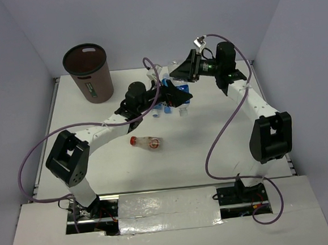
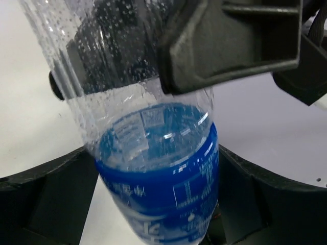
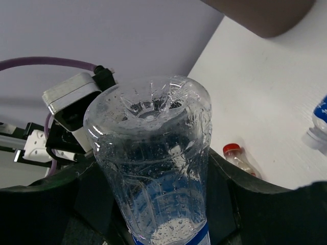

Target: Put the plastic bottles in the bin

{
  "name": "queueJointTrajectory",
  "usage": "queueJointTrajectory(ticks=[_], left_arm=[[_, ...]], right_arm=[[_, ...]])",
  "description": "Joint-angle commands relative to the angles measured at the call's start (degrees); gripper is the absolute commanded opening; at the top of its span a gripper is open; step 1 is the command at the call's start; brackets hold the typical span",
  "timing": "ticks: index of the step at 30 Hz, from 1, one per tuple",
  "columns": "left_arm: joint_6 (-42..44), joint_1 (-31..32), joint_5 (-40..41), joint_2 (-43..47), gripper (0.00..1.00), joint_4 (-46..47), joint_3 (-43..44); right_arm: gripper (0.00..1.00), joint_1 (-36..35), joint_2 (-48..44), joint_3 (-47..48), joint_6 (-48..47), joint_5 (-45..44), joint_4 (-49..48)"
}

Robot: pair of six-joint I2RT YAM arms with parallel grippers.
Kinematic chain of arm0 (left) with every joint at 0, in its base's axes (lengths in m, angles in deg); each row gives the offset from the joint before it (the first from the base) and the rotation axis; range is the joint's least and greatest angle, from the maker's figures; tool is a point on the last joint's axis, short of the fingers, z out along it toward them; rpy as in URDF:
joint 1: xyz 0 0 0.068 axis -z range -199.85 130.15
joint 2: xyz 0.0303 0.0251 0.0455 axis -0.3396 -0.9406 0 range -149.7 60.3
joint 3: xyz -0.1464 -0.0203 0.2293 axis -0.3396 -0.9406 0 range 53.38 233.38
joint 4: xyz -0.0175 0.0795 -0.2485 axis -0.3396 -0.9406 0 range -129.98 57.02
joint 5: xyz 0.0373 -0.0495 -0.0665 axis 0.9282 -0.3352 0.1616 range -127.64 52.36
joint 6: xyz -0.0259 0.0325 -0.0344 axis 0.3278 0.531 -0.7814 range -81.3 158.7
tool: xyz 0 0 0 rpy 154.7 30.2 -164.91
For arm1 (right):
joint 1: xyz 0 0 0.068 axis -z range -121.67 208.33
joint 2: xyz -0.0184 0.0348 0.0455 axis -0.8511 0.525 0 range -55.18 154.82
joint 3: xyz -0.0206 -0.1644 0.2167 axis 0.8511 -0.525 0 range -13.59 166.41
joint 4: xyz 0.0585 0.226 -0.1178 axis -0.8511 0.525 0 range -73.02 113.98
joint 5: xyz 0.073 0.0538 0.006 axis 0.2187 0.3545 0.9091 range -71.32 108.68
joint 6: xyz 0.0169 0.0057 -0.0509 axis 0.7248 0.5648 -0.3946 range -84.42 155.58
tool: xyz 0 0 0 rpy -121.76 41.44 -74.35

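- Right gripper clamps the clear part of a blue-label bottle, held in the air over the table, toward its far edge.
- Left gripper straddles the label. Whether it squeezes, I cannot tell.
- This looks like a handover: the left must grip firmly and the right let go, then the bottle goes to the bin at the far-left corner.
- Open table lies along that path. The red-capped bottle lies mid-table, clear of it, and other bottles sit beneath the grippers.
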Motion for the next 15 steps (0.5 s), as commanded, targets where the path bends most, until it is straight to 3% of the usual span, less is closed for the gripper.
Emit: queueJointTrajectory(ticks=[1,4,5,6,7,8,9,11,15], left_arm=[[-0.21,0.18,-0.09,-0.57,0.96,1.61,2.22],[0.40,0.01,0.35,0.74,0.81,-0.41,1.78],[0.49,-0.08,0.00,1.01,0.70,-0.85,1.69],[0.49,-0.52,-0.35,1.27,0.63,-1.12,1.52],[0.41,-0.78,-0.61,2.06,0.48,-1.99,1.25],[0.32,-1.05,-1.05,2.50,0.42,-2.52,1.08],[0.49,-1.74,-1.23,3.55,0.31,-3.92,0.64],[0.84,-2.63,-1.40,4.61,0.22,-6.03,0.37],[3.04,-8.84,-0.53,9.34,0.17,-13.14,-0.77]], right_arm=[[0.46,-1.51,-4.31,-2.69,6.37,1.56,-12.40],[0.56,-1.69,-5.02,-2.26,3.65,1.56,-11.01],[0.60,-1.69,-5.11,-2.00,2.77,1.65,-10.39],[0.71,-1.69,-5.19,-1.73,0.24,1.56,-8.30],[0.75,-1.52,-5.19,-0.69,-1.35,1.56,-6.89],[0.85,-1.69,-5.28,-0.07,-5.11,1.47,-5.31],[0.88,-1.43,-5.37,1.07,-7.24,1.04,-2.59],[1.00,-1.16,-5.63,2.66,-14.18,0.25,0.93],[1.00,0.77,-6.68,7.31,-28.32,0.15,11.73]])
